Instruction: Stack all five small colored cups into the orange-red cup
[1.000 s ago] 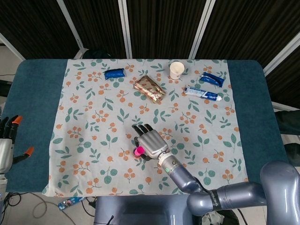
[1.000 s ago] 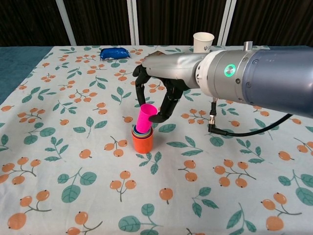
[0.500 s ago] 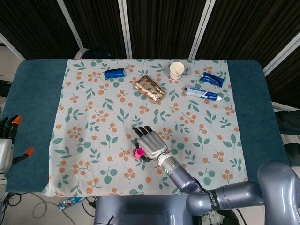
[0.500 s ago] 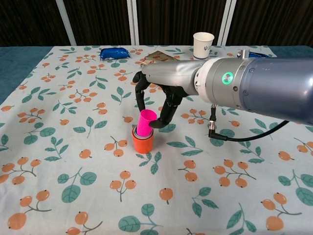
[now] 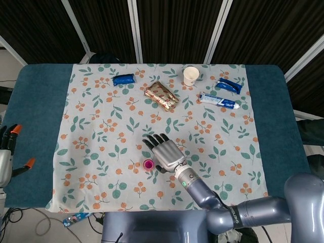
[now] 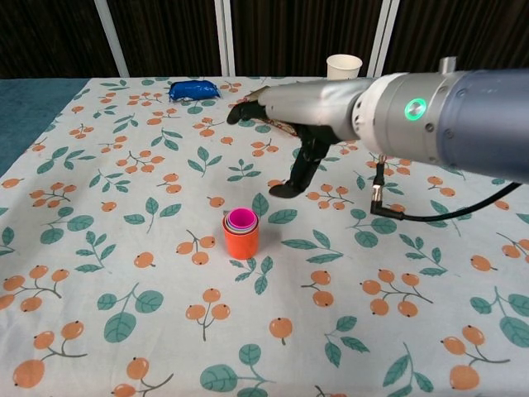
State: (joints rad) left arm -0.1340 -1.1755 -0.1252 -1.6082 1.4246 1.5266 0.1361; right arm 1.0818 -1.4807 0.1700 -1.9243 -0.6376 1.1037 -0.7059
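Note:
The orange-red cup (image 6: 241,240) stands on the floral cloth with smaller cups nested inside it; the pink cup (image 6: 242,218) sits innermost, its rim level with the others. From above the stack (image 5: 148,164) shows as a pink ring. My right hand (image 6: 285,141) hovers above and to the right of the stack, fingers spread and holding nothing; in the head view the right hand (image 5: 164,152) sits just right of the cups. My left hand (image 5: 7,152) rests off the cloth at the far left edge, and its fingers are open and holding nothing.
At the far side of the floral tablecloth (image 5: 101,126) lie a blue packet (image 5: 124,79), a gold snack pack (image 5: 161,95), a white paper cup (image 5: 191,76), a toothpaste tube (image 5: 218,101) and another blue packet (image 5: 229,85).
The pink cup dropped fully into the stack as my right hand let it go. The hand then opened and lifted up and to the right.

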